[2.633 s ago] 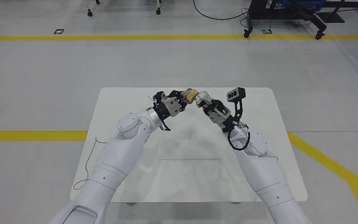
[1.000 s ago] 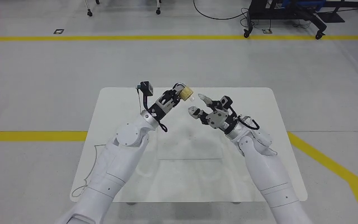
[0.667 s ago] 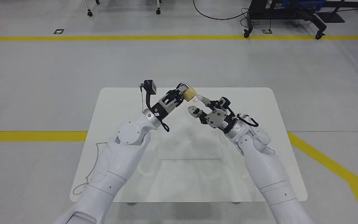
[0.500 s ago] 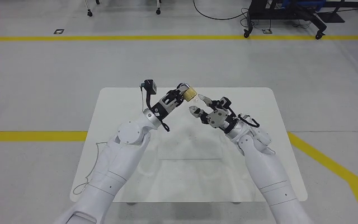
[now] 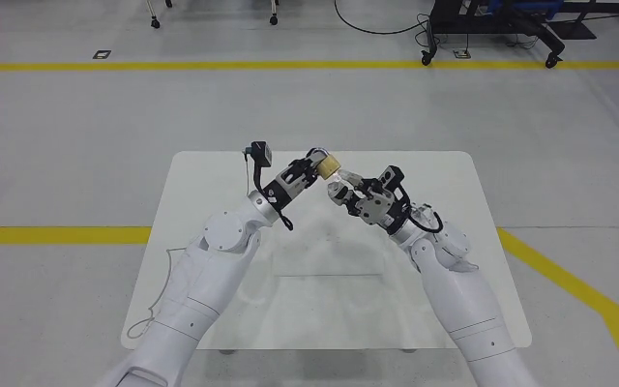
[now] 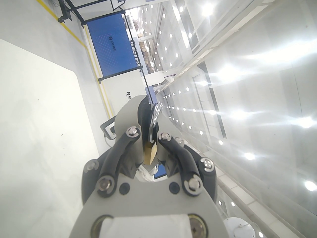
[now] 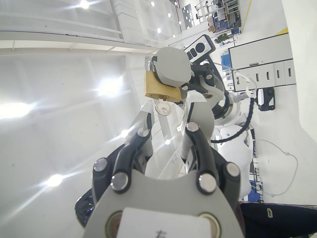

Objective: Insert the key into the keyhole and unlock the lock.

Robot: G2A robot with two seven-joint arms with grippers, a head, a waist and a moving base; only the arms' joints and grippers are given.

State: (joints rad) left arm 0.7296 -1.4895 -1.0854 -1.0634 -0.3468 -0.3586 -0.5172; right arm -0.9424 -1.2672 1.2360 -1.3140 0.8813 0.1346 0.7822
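Left gripper clamps the padlock near the far edge of the tabletop; right gripper, fingers spread, flanks the inserted key.

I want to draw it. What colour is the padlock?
The padlock is brassy gold, seen best in the right wrist view.

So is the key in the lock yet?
Yes, the silver key sticks out of the bottom of the gold lock.
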